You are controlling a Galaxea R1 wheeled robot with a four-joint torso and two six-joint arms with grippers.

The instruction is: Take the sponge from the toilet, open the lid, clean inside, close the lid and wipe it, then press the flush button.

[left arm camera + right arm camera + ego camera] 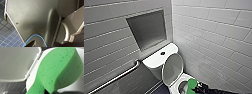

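Observation:
The toilet's white lid (172, 68) stands raised against the tank, and the bowl (180, 86) below it is uncovered. My right gripper (200, 89) comes in from the lower right, shut on the bright green sponge (191, 84), which hangs over the bowl's opening. In the right wrist view the sponge (58, 72) looms large in front of the white seat rim (32, 78), with the raised lid (16, 63) beside it. The small dark flush button (162, 53) sits in the middle of the white tank top (156, 60). The left wrist view looks past the robot's own dark body panel (35, 18).
White tiled walls close in behind and on the right of the toilet. A grey recessed niche (147, 30) sits above the tank. A metal grab bar (116, 77) runs along the left wall. Blue tiled floor (6, 36) lies below the left arm.

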